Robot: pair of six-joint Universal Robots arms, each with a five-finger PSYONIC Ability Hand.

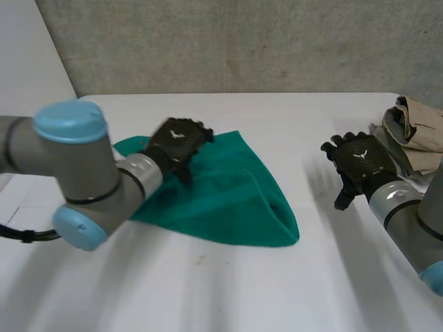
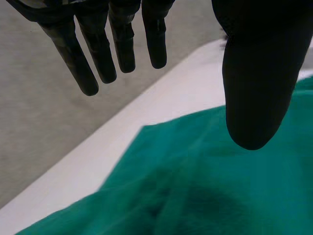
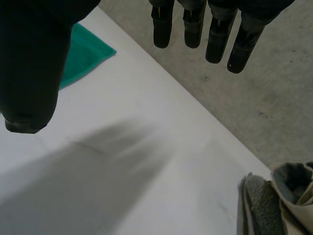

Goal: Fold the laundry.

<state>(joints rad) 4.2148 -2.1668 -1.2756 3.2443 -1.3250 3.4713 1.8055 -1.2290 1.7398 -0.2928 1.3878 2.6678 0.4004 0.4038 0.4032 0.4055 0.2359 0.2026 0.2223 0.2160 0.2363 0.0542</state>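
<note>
1. The left hand is hanging over the green cloth, at about 10 o'clock from the cloth's middle in the head view. It is not touching the fabric.
2. In the left wrist view its fingers are stretching out straight, with the thumb standing well apart from them. The hand is holding nothing. The cloth is lying under the palm, and its edge is running beneath the fingertips.
3. The green cloth is lying on the white desk, near the middle. It is looking folded over, with one rounded corner pointing to about 4 o'clock.
4. The right hand is hovering over bare desk at 3 o'clock from the cloth, well apart from it.
5. In the right wrist view its fingers are also hanging straight and relaxed, gripping nothing. One corner of the green cloth is showing beside the thumb.
6. A pile of beige and grey laundry is sitting at the desk's 3 o'clock edge, just beside the right hand, at about 2 o'clock from it.
</note>
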